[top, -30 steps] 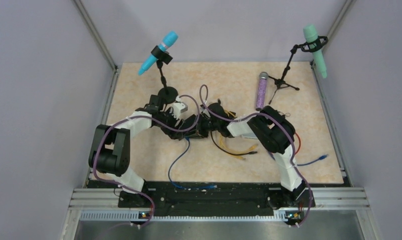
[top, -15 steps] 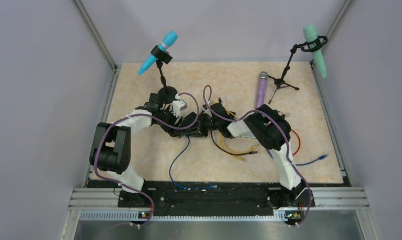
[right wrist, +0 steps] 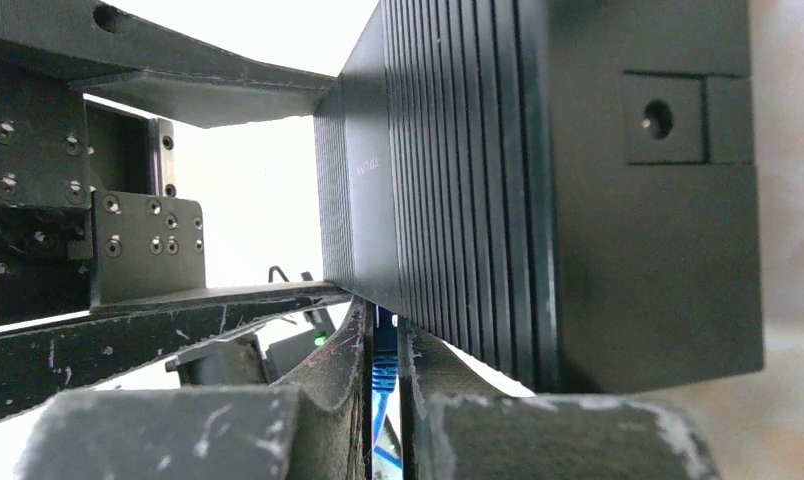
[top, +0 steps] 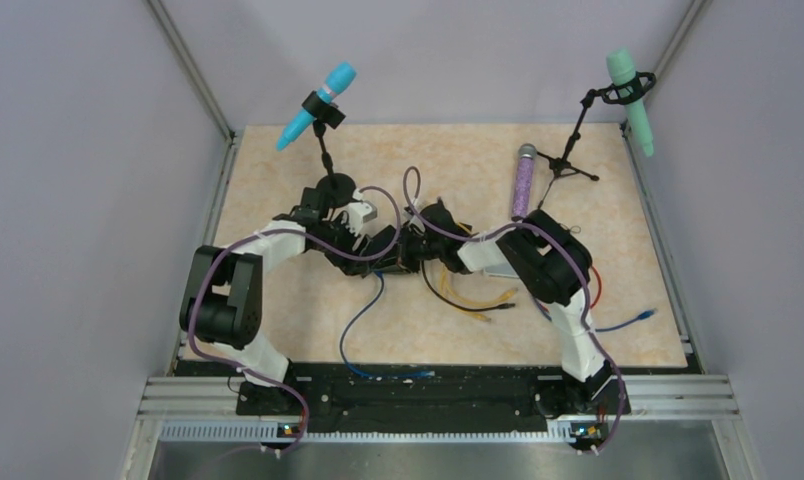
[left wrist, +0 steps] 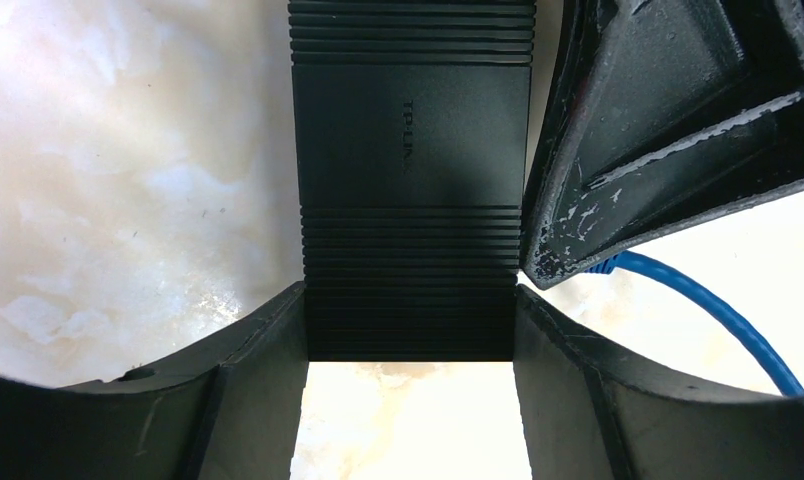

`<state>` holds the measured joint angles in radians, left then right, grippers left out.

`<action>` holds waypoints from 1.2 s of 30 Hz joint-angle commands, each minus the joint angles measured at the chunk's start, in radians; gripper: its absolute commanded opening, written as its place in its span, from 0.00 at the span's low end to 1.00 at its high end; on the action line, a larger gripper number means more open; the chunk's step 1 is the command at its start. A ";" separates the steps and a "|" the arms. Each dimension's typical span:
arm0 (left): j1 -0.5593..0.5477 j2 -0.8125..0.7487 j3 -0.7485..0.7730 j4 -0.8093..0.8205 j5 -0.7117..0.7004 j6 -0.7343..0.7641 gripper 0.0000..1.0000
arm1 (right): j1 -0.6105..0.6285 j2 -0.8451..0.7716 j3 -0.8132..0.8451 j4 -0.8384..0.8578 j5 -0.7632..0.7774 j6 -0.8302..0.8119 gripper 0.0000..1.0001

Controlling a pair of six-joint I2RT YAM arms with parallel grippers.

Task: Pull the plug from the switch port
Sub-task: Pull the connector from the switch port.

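**Overhead view.** Both arms reach inward and meet over the middle of the counter (top: 278, 170). The switch lies there, largely hidden beneath the two wrists. A yellow cable (top: 478, 300) trails on the near side of them, and a purple microphone (top: 524, 180) lies further right.

**Left wrist view.** The switch (left wrist: 410, 150), a ribbed black box, lies flat. The left fingers (left wrist: 248, 390) are spread to its width and press against two opposite sides at its near end. A blue cable (left wrist: 718, 310) emerges at the right edge from under one of the right fingers (left wrist: 668, 120).

**Right wrist view.** The right fingers (right wrist: 538, 440) are pressed almost together, pinching the blue plug (right wrist: 383, 362) in the slit between them. The pinch is close against the edge of the switch (right wrist: 578, 200). Whether the plug sits inside its port cannot be told here.
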<state>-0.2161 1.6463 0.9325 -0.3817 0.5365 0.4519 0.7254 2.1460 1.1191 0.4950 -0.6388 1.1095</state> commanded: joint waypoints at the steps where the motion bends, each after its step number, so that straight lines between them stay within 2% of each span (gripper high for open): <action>1: -0.015 -0.037 -0.014 0.028 0.032 -0.007 0.06 | 0.040 -0.073 0.041 -0.168 0.051 -0.157 0.00; 3: -0.016 -0.039 -0.018 0.029 0.027 -0.009 0.06 | 0.060 -0.089 0.097 -0.314 0.125 -0.245 0.00; 11: -0.016 -0.051 -0.048 0.022 -0.014 -0.009 0.05 | 0.058 -0.066 0.064 -0.225 0.043 -0.193 0.00; 15: -0.016 -0.062 -0.060 0.038 0.019 -0.001 0.06 | 0.046 -0.044 0.048 -0.187 0.041 -0.140 0.00; 17: -0.016 -0.057 -0.059 0.039 0.066 0.011 0.06 | 0.034 -0.015 0.057 -0.147 0.006 -0.101 0.17; 18: -0.017 -0.052 -0.059 0.039 0.073 0.011 0.06 | 0.028 0.000 0.061 -0.120 -0.013 -0.068 0.20; 20: -0.019 -0.041 -0.056 0.028 0.081 0.017 0.06 | 0.020 0.022 0.062 -0.053 -0.035 -0.025 0.22; 23: -0.020 -0.035 -0.056 0.017 0.085 0.026 0.06 | 0.013 0.041 0.077 -0.038 -0.028 -0.001 0.24; 28: -0.020 -0.037 -0.052 0.014 0.092 0.029 0.06 | 0.011 0.054 0.083 -0.012 -0.014 0.027 0.22; 29: -0.020 -0.036 -0.050 0.014 0.093 0.030 0.06 | 0.010 0.053 0.077 0.004 -0.016 0.035 0.18; 31: -0.020 -0.036 -0.051 0.013 0.088 0.027 0.06 | 0.008 0.052 0.065 0.025 -0.018 0.042 0.03; 33: -0.020 -0.032 -0.053 0.021 0.063 0.017 0.05 | 0.008 0.041 0.057 0.020 -0.016 0.024 0.00; 36: -0.020 -0.024 -0.048 0.022 0.010 0.000 0.04 | 0.009 0.004 0.056 -0.075 -0.004 -0.070 0.00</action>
<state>-0.2157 1.6112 0.8860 -0.3328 0.5079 0.4797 0.7345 2.1746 1.1728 0.4534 -0.6476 1.0607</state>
